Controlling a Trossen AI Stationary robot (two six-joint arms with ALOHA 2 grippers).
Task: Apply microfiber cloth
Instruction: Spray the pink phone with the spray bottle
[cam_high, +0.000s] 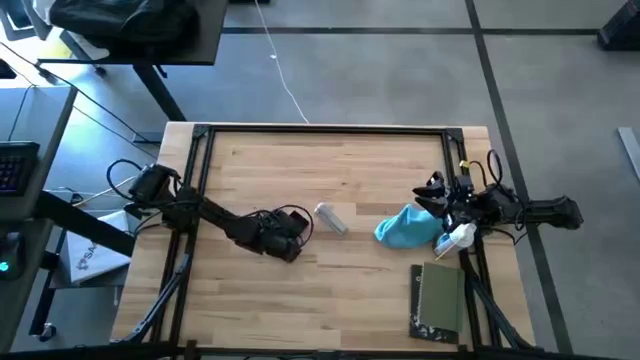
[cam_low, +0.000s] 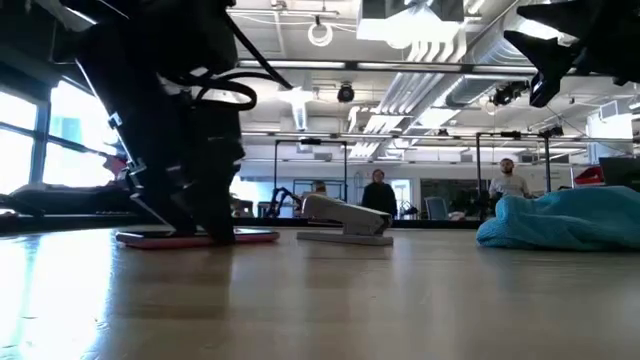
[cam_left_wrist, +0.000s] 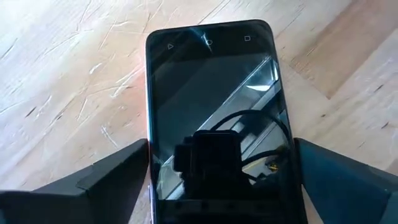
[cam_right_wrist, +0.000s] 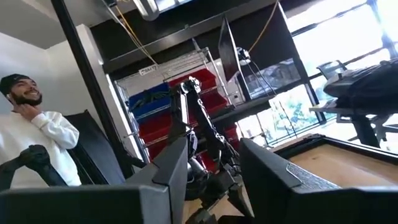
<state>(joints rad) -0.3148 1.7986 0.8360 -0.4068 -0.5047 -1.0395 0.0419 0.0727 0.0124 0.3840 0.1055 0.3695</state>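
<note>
The turquoise microfiber cloth (cam_high: 405, 228) lies crumpled in a heap on the table at the right (cam_low: 565, 222); no gripper touches it. My right gripper (cam_high: 432, 195) hangs raised above the cloth's far right side (cam_low: 548, 70), tipped toward the room, open with nothing between its fingers (cam_right_wrist: 211, 152). My left gripper (cam_high: 287, 238) stands at the table's middle left, pointing down, shut on a black-screened phone (cam_left_wrist: 214, 118) that lies flat on the wood (cam_low: 195, 238). My left gripper comes from above onto the phone. One finger (cam_left_wrist: 106, 177) meets one long edge (cam_left_wrist: 149, 155) and the other finger (cam_left_wrist: 339, 177) the opposite long edge (cam_left_wrist: 292, 149), across its width near its middle. The phone lies flat on the table, screen up.
A pale grey oblong thing (cam_high: 331, 218) lies between the two grippers (cam_low: 345, 215). A small white bottle (cam_high: 455, 238) lies beside the cloth's right side. A dark olive book (cam_high: 438, 300) lies at the near right. People stand in the room beyond the table.
</note>
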